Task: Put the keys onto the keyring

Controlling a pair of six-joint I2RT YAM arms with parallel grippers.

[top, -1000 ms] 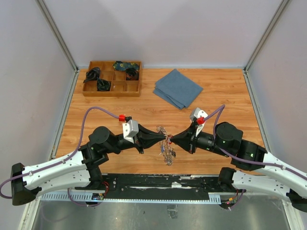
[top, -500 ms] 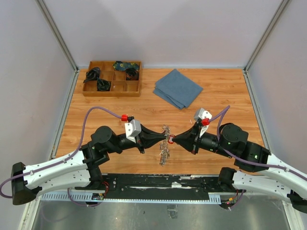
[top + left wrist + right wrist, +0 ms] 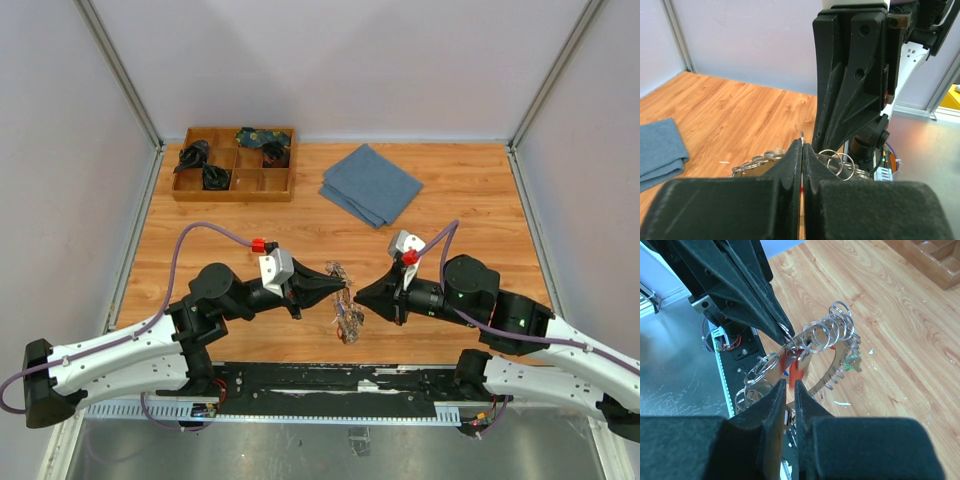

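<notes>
The left gripper (image 3: 784, 332) has its fingers closed on the keyring (image 3: 826, 331), holding it over the tabletop (image 3: 470, 200) between the arms. The right gripper (image 3: 789, 386) shows only a slit, with nothing at its mouth; the red-tagged key hangs at the keyring. Threading looks to be in hand, and next the key's loop probably needs working further onto the ring's wire.

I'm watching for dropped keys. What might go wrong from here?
1. The left gripper pinches the keyring by thin wire at its very fingertips. The heavy bunch might twist or slip out.
2. The red-tagged key hangs at the keyring, clear of the right gripper. A loose hold might drop it.
</notes>
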